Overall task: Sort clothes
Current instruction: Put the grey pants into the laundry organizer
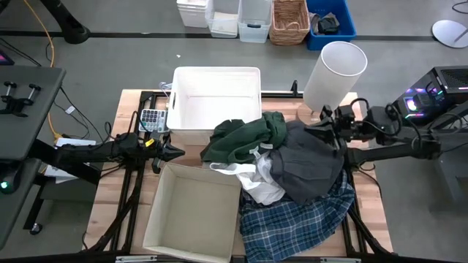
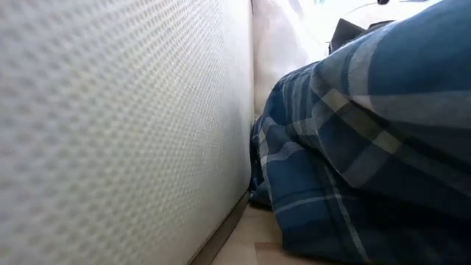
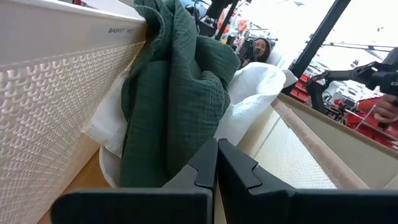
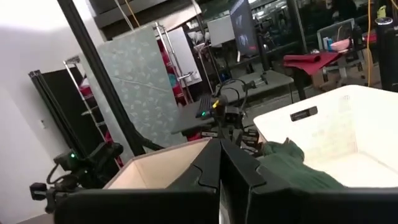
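In the high view the clothes lie heaped at the centre and lower right of the table. A dark green garment sits at the upper left of the heap, draped against the near wall of the white plastic bin. A dark grey garment covers the middle right, white garments spill out beneath both, and the blue-and-white plaid shirt spreads toward the lower edge of the frame, just beside the beige cardboard box at lower centre.

The left gripper comes in from the frame's left and sits low between the bin and the box, its fingers pressed together, tips pointing at the green garment but apart from it. In the left wrist view the closed fingers point straight at the green fabric — the bin's textured wall runs along one side and the box's inner wall along the other.

The right gripper reaches in from the frame's right and hangs over the grey garment near the heap's upper edge. Its own wrist view shows the two fingers closed on nothing, with the box, the green garment and the bin beyond them.

The low view is filled by the box's pale wall on the left and plaid folds on the right.
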You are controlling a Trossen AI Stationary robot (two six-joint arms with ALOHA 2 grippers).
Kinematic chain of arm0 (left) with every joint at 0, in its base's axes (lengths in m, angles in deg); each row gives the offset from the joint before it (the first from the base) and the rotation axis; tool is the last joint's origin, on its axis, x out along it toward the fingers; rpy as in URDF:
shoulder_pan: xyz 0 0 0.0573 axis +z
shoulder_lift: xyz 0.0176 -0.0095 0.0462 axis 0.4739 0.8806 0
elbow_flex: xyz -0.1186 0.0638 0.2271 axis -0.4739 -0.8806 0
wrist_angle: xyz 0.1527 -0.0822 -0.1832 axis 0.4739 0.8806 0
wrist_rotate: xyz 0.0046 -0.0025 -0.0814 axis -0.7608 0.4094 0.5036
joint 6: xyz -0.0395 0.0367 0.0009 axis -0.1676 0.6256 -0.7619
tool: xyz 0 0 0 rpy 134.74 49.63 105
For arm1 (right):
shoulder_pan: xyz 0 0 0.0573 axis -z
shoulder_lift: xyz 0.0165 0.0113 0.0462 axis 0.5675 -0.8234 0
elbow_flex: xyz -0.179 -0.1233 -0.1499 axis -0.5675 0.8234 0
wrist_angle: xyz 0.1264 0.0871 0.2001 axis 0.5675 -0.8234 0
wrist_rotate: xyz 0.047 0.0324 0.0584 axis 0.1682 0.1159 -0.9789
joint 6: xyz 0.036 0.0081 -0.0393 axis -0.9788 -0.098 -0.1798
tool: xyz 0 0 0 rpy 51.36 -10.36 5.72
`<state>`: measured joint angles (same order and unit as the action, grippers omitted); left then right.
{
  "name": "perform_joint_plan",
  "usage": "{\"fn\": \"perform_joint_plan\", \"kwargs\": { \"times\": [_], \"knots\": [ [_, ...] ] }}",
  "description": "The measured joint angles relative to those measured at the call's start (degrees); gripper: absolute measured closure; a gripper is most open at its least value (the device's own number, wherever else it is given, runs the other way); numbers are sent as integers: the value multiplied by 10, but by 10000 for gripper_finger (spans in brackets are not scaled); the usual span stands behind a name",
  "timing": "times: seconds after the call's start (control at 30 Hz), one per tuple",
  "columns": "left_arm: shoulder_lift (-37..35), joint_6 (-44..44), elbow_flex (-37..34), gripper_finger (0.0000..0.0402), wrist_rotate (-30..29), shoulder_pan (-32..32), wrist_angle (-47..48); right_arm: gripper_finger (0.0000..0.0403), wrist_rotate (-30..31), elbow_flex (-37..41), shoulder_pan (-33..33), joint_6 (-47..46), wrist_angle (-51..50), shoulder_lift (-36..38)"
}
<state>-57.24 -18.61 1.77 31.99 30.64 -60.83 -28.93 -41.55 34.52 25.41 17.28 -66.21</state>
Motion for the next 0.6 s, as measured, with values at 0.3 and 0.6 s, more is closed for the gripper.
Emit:
{"fn": "perform_joint_plan", "kwargs": {
  "times": [0.3, 0.6],
  "knots": [
    [0, 0, 0, 401, 0, 0, 0, 402, -38, -63, 0, -54, -138, -26],
    [0, 0, 0, 401, 0, 0, 0, 402, -49, -63, 0, -68, -187, -25]
  ]
}}
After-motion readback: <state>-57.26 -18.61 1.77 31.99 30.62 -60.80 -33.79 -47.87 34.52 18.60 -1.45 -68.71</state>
